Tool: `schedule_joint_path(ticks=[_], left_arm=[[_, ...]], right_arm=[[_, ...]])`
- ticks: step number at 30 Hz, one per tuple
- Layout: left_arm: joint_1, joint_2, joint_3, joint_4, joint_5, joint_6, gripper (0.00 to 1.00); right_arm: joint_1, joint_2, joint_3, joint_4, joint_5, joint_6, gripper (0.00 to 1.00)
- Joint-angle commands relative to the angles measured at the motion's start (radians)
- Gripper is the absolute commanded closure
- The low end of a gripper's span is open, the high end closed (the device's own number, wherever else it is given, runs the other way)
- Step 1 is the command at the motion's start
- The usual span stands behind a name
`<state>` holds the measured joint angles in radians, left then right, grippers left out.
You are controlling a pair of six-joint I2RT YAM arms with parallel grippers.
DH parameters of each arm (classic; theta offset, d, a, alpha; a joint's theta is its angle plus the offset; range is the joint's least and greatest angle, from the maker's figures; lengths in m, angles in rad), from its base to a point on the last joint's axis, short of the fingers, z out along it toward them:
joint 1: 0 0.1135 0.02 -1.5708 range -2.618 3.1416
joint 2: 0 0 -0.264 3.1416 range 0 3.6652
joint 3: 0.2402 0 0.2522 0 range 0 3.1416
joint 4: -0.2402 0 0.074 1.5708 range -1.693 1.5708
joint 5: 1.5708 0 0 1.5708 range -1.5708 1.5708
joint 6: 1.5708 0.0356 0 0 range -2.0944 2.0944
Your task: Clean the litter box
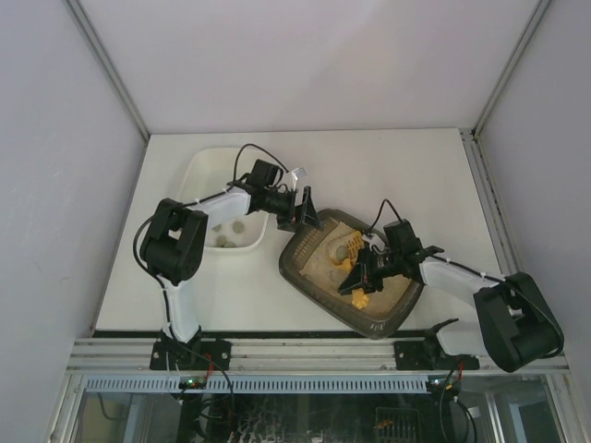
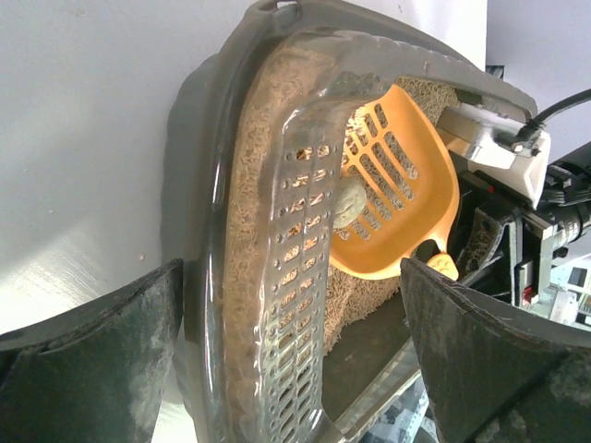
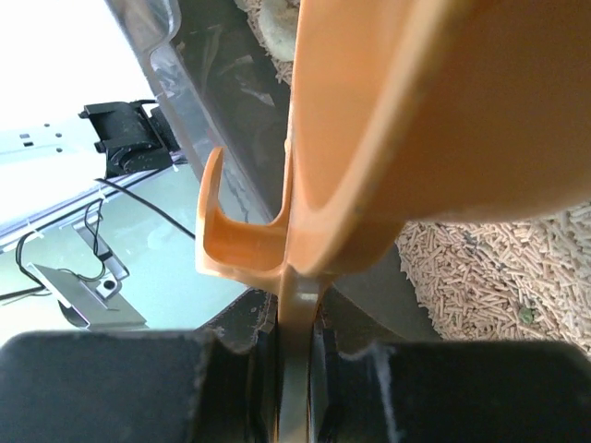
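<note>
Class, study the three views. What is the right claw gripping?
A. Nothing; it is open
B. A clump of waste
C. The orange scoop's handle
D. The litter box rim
C: the right claw is shut on the thin handle of the orange scoop, whose slotted bowl sits inside the litter box.

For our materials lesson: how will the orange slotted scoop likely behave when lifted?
Probably light and fairly stiff: the scoop is thin slotted plastic. The rounded clump on it could roll off if tilted.
</note>
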<state>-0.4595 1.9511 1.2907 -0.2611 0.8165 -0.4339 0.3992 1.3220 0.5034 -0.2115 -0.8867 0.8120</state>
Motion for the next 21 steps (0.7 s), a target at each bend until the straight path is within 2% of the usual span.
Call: schedule_joint_path(ticks=[1, 10, 17, 21], left_arm=[[0.001, -0.041, 0.103, -0.098, 0.035, 0.091, 0.00], [0.002, -0.133, 0.195, -0.305, -0.020, 0.234, 0.00], [0.002, -0.220, 0.111, -0.349, -0.044, 0.281, 0.00], [0.002, -0.292, 0.054, -0.393, -0.091, 0.345, 0.00]], right_arm=[[-0.012, -0.082, -0.011, 0.036, -0.029, -0.043, 1.00], [-0.013, -0.187, -0.115, 0.176, -0.025, -0.028, 1.00], [-0.010, -0.274, -0.231, 0.320, -0.013, -0.025, 1.00], [-0.004, -0.296, -0.245, 0.327, -0.011, -0.060, 1.00]])
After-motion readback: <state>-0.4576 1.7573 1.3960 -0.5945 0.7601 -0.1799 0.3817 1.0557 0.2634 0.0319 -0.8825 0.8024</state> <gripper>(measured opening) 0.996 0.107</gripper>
